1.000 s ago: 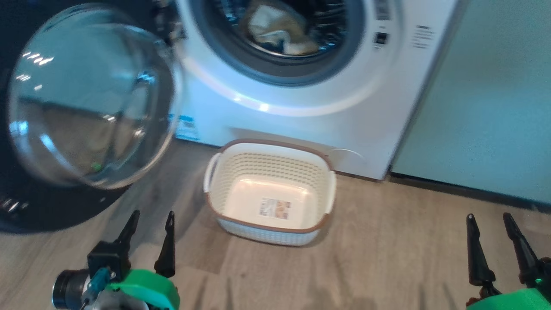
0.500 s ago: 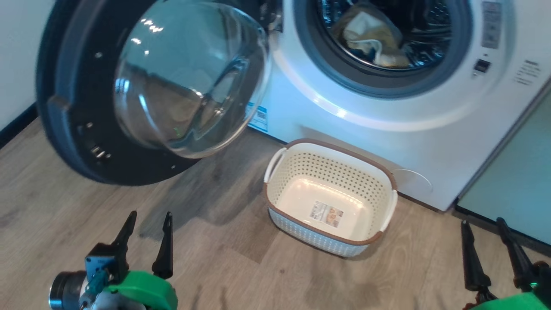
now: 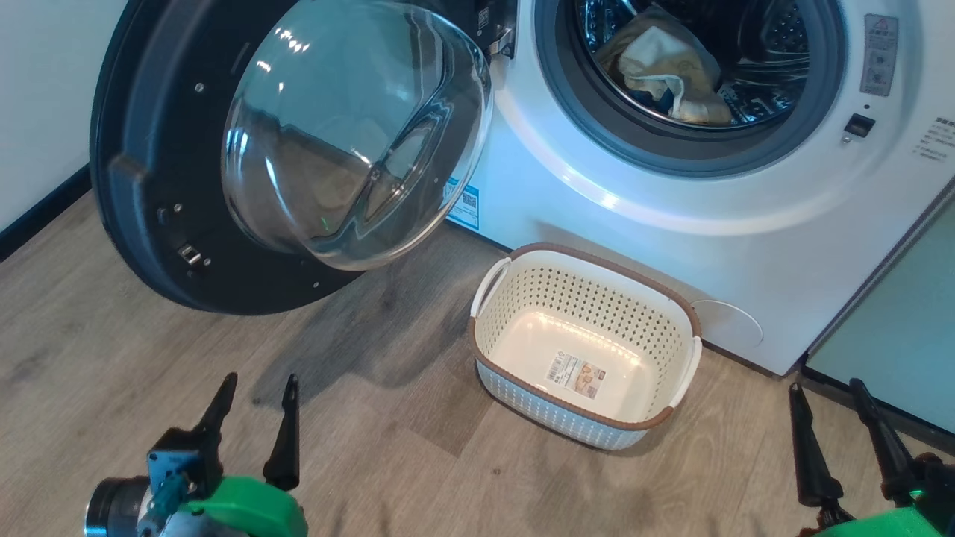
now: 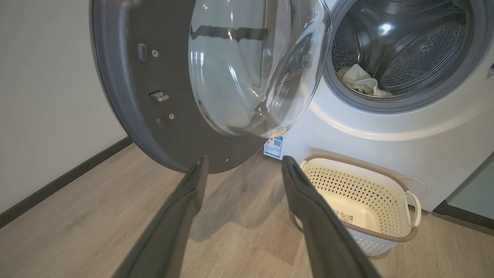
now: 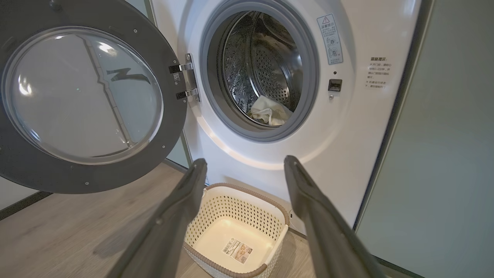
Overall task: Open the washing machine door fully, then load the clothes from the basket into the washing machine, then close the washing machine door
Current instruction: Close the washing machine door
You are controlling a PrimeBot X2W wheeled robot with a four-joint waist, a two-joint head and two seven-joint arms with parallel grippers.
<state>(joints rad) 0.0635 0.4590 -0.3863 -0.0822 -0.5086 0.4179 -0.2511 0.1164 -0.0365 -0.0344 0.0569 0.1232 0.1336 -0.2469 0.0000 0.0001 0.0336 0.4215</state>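
Between fingers (image 3: pixel 285 432) of left gripper (image 3: pixel 260 378), a wide gap with nothing held, low over the floor's (image 3: pixel 89 358) near left. Beyond, washing machine door (image 3: pixel 298 149) swung wide open to the left, glass bowl bulging outward. Right of it, washing machine (image 3: pixel 597 216) with drum mouth uncovered, clothes (image 3: pixel 671 71) heaped inside. On the floor just before the machine, basket (image 3: pixel 597 298), upright, label on its bare bottom. At near right, right gripper (image 3: pixel 825 385), equally parted, gripping nothing.

Wood-grain floor (image 3: pixel 373 447); white wall (image 3: pixel 45 89), dark baseboard (image 3: pixel 37 218) left; pale green cabinet (image 3: pixel 895 335) right.
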